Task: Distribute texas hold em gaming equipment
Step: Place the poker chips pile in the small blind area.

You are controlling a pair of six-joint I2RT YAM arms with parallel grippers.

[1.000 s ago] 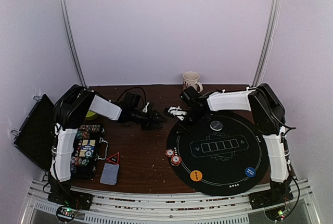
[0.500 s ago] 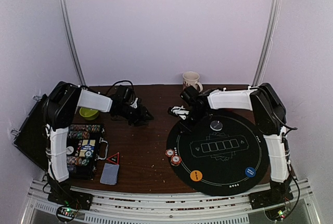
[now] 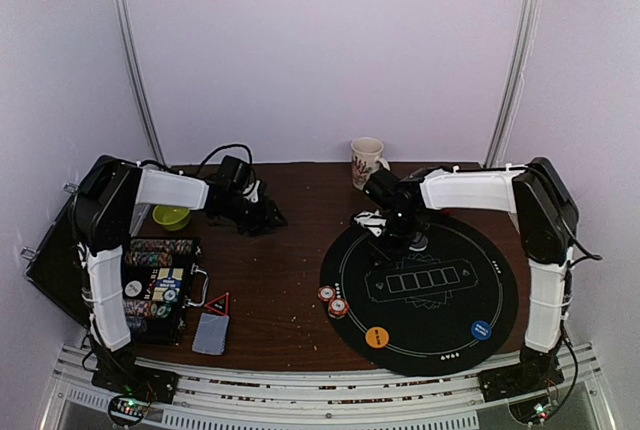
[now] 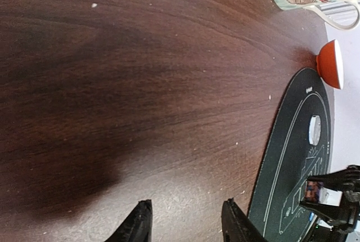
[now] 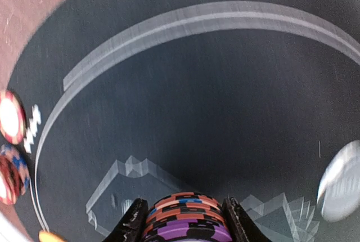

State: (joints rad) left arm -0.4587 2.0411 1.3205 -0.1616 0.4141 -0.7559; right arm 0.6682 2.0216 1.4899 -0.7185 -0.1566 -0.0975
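Dark wooden table (image 3: 290, 280), round black mat (image 3: 440, 340): right gripper (image 3: 383, 225) clamped on chip stack (image 5: 183, 219) above mat's 11 o'clock, delivery step in hand, lowering and release likely next; left gripper (image 4: 185, 219) parted, empty.

Enclosure: pale, lilac-tinted back wall (image 3: 330, 50), plain and unmarked. Left wall (image 3: 50, 70) and right wall (image 3: 590, 80) have the same finish and angle in toward it. No window in view.

Two thin metal poles rise from the far corners of the table. The left pole (image 3: 137, 70) leans outward to the left, the right pole (image 3: 516, 60) outward to the right.

Table (image 3: 270, 280): dark brown wood, grain clear in the left wrist view, surface dotted with small pale specks. One broad soft shadow lies on the wood in that view.

Near edge: silver metal rails (image 3: 330, 390) run the full width.

Light: even, diffuse, no hard glare.
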